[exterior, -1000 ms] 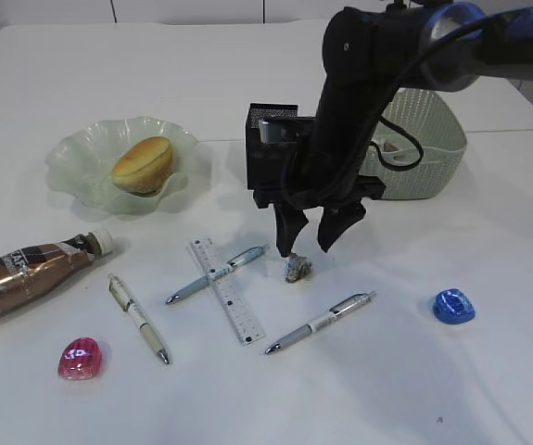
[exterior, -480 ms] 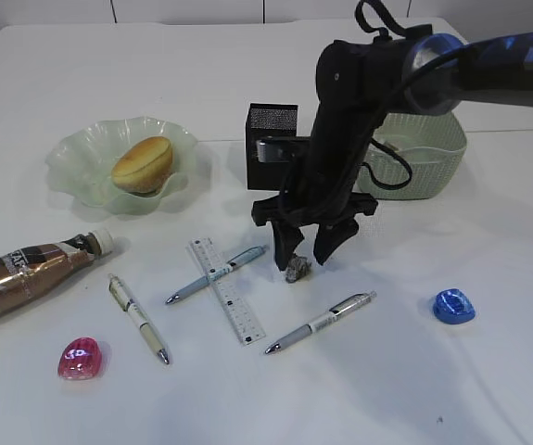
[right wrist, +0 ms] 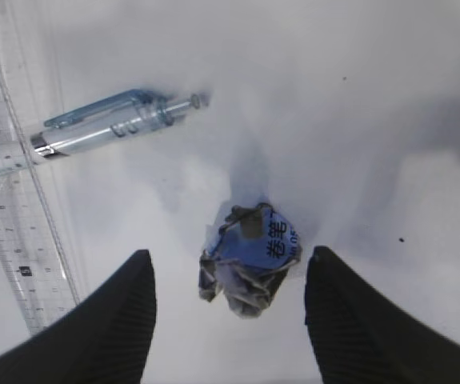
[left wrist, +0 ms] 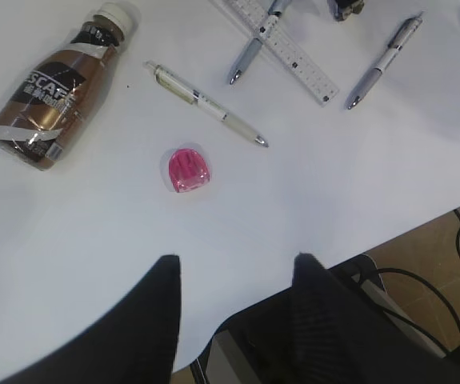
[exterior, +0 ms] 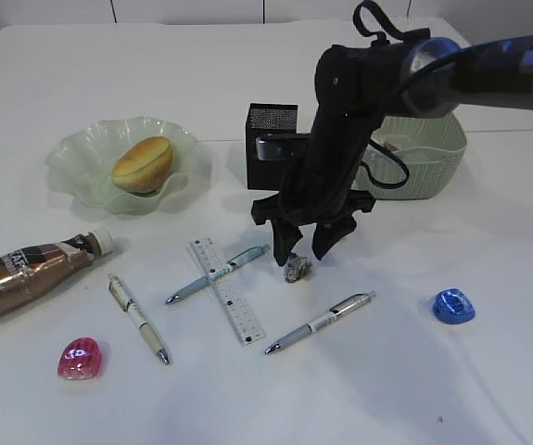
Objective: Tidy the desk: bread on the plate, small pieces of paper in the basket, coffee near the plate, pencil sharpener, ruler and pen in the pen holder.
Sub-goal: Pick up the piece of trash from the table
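Right wrist view has my right gripper (right wrist: 228,320) straddling the crumpled paper scrap (right wrist: 250,260), jaws apart and nothing pinched, so the scrap sits loose on the desk (exterior: 387,371) between the fingertips. My worry: it's small and lumpy, so if I close slightly off-center one finger just nudges it and it skitters out. A pen (right wrist: 106,124) and the ruler (right wrist: 14,200) lie close on one side, and a sloppy descent could knock them around. The basket (exterior: 424,153) is behind the arm, so a weak pinch could drop the scrap mid-carry. My left gripper (left wrist: 234,276) hangs open and empty, well apart from all this.
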You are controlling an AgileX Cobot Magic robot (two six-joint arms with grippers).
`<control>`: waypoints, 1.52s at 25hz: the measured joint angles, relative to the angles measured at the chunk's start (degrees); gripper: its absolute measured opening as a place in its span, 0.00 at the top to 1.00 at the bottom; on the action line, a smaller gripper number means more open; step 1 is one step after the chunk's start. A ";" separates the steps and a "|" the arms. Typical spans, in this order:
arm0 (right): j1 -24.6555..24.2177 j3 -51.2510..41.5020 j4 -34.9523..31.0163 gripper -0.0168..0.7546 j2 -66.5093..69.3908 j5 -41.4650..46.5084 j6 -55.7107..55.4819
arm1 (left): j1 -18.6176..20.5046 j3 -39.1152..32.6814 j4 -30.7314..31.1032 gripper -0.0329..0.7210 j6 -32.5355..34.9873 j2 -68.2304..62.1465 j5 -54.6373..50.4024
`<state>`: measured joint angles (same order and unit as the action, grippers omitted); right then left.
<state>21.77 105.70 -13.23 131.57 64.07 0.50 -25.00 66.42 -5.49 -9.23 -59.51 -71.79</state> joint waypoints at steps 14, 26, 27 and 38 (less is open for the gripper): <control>0.00 0.00 0.48 0.37 1.51 -0.14 0.15 | 0.00 0.00 0.00 0.53 0.00 0.00 0.00; 0.00 0.00 0.48 0.38 2.76 -0.14 0.15 | 0.10 0.00 0.00 0.53 0.00 0.00 0.00; 0.00 0.00 0.48 0.38 2.76 -0.14 0.15 | 0.10 0.00 0.00 0.53 0.00 0.00 0.00; 0.00 0.22 0.48 0.82 2.76 -0.25 0.19 | 0.10 0.00 0.21 0.53 0.00 0.00 0.00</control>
<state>21.77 105.92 -12.75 134.32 63.82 0.69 -24.90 66.42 -5.27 -9.23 -59.51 -71.79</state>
